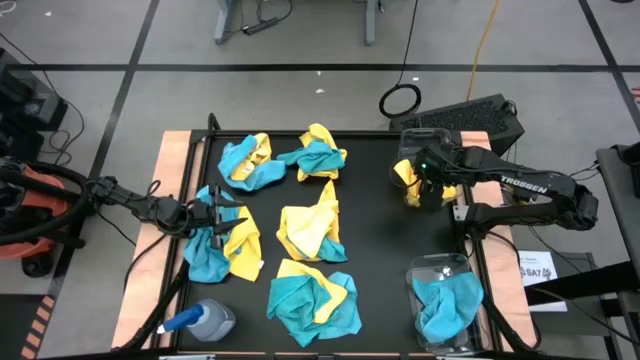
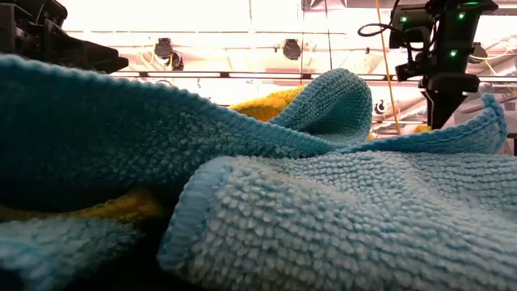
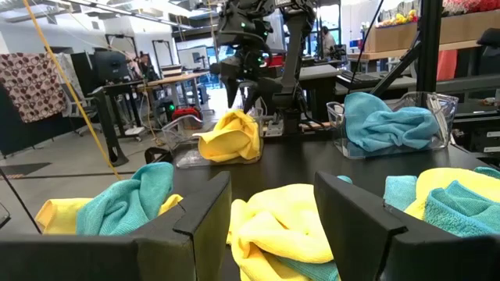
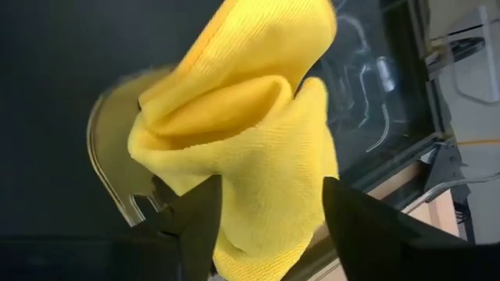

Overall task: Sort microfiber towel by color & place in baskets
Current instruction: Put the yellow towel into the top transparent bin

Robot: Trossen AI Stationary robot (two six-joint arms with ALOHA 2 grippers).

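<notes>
So the yellow microfiber towel (image 4: pixel 250 133) is sitting bunched up in the clear basket (image 1: pixel 408 172) at the far right of the black surface (image 1: pixel 375 230), and the right gripper (image 1: pixel 425 180) is right over it with its fingers opening either side of the cloth, letting it go. The other clear basket (image 1: pixel 445 305), at the near right corner, has a teal towel (image 1: pixel 447 303) stuffed in it. The rest of the towels, yellow and teal mixed, lie in five messy heaps (image 1: pixel 312 228) across the middle and left of the surface. The left gripper (image 1: pixel 222 213) is high at the left side, fingers apart around nothing, well above a yellow and teal heap (image 1: pixel 222 248). A blue-capped spray bottle (image 1: pixel 200 321) lies at the near left corner.
</notes>
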